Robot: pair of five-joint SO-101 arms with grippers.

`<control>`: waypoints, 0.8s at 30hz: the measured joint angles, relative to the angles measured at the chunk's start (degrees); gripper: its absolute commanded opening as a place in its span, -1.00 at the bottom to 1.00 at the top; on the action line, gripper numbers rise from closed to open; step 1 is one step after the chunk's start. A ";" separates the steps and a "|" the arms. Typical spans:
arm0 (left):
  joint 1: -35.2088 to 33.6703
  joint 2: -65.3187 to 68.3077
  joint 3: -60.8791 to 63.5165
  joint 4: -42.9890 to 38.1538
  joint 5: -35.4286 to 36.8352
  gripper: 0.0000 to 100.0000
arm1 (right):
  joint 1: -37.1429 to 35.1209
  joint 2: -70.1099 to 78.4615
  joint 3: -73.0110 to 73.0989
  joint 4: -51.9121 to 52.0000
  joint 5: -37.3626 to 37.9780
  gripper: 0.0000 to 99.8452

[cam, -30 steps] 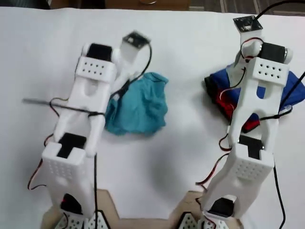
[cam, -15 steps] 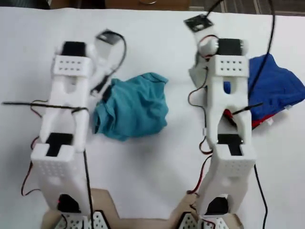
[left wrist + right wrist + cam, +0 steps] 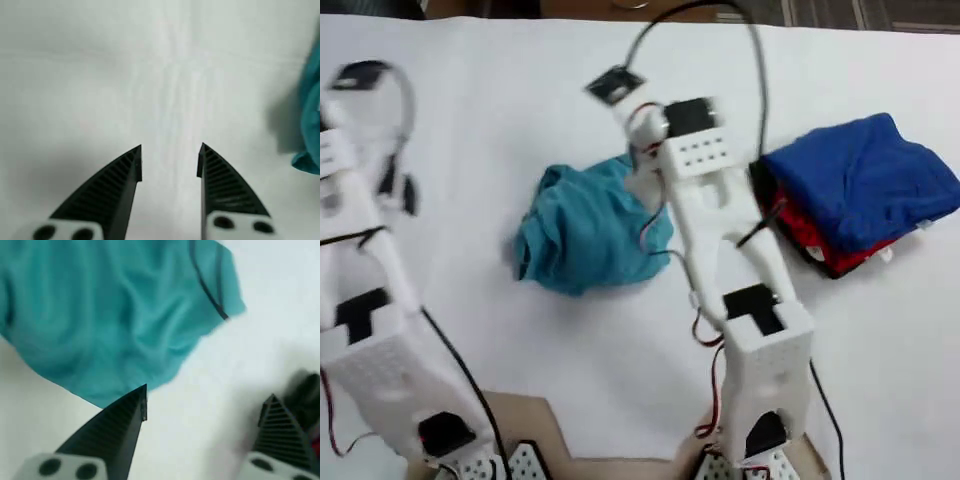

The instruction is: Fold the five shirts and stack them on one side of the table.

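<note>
One crumpled teal shirt (image 3: 115, 315) lies just beside the right end effector (image 3: 207, 396).

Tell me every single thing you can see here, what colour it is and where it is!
teal shirt: one, teal, crumpled in the middle of the table
blue shirt: one, blue, folded, on top of the pile at the table's right side
red shirt: one, red, under the blue shirt, its edge peeking out
table: one, white
cardboard board: one, brown, under the arms' bases at the near edge
left arm: one, white, at the far left
right arm: one, white, beside the teal shirt
left tool: one, black, open, over bare table
right tool: one, black, open, at the teal shirt's edge
</note>
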 measured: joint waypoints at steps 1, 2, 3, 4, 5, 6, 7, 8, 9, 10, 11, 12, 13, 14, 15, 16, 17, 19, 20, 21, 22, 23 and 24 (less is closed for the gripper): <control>-1.93 0.00 0.00 -0.53 0.00 -0.63 | -1.67 0.00 0.09 -0.26 0.00 -0.31; -3.87 0.00 0.00 -1.05 0.00 -0.63 | -3.25 0.00 0.35 -0.88 0.00 -0.31; -5.63 0.00 0.00 -1.49 0.00 -0.63 | -4.84 0.00 0.70 -1.58 0.00 -0.31; -7.30 0.00 0.00 -1.93 0.00 -0.63 | -6.33 0.00 1.05 -2.29 0.00 -0.31; -8.79 0.00 0.00 -2.29 0.00 -0.63 | -7.74 0.00 1.23 -3.08 0.00 -0.31; -10.02 0.00 0.00 -2.64 0.00 -0.63 | -9.05 0.00 1.32 -3.69 0.00 -0.31; -11.16 0.00 0.00 -2.90 0.00 -0.63 | -10.46 0.00 1.32 -3.96 0.00 -0.31; -12.31 0.00 0.00 -3.25 -0.18 -0.63 | -11.78 0.00 1.32 -4.04 0.00 -0.31; -13.27 0.00 0.00 -3.43 -0.70 -0.63 | -13.10 0.00 1.32 -4.13 0.00 -0.31; -14.15 0.00 0.00 -3.69 -1.23 -0.63 | -14.42 0.00 1.41 -4.13 0.00 -0.31; -14.77 0.00 0.00 -3.78 -1.76 -0.63 | -15.65 0.00 1.58 -4.13 0.00 -0.31; -15.12 0.00 0.00 -3.78 -2.20 -0.63 | -16.88 0.35 1.93 -4.22 0.00 -0.31; -15.47 0.00 0.00 -3.78 -2.46 -0.63 | -18.02 0.79 2.55 -4.66 0.00 -0.31; -15.74 0.00 0.00 -3.78 -2.55 -0.63 | -19.25 1.58 3.25 -4.92 0.00 -0.31; -16.00 0.00 0.00 -3.78 -2.55 -0.63 | -20.40 2.46 3.87 -5.19 0.00 -0.31; -16.18 0.00 0.00 -3.78 -2.55 -0.63 | -21.45 3.25 4.48 -5.36 0.00 -0.31; -16.18 0.00 0.00 -3.78 -2.55 -0.63 | -22.33 4.04 4.66 -5.36 0.00 -0.31; -16.26 0.00 0.00 -3.78 -2.55 -0.63 | -23.82 5.80 4.66 -5.36 0.00 -0.31; -16.26 0.00 0.00 -3.78 -2.55 -0.63 | -24.18 6.68 4.66 -5.36 0.00 -0.31; -16.26 0.00 0.00 -3.78 -2.55 -0.63 | -24.35 7.30 4.66 -5.54 0.00 -0.31; -16.26 0.00 0.00 -3.78 -2.55 -0.63 | -24.35 8.09 4.66 -6.07 0.00 -0.31; -16.26 0.00 0.00 -3.78 -2.55 -0.63 | -24.26 8.88 4.66 -6.59 0.00 -0.31; -16.26 0.00 0.00 -3.78 -2.55 -0.63 | -24.18 9.76 4.66 -7.21 0.00 -0.31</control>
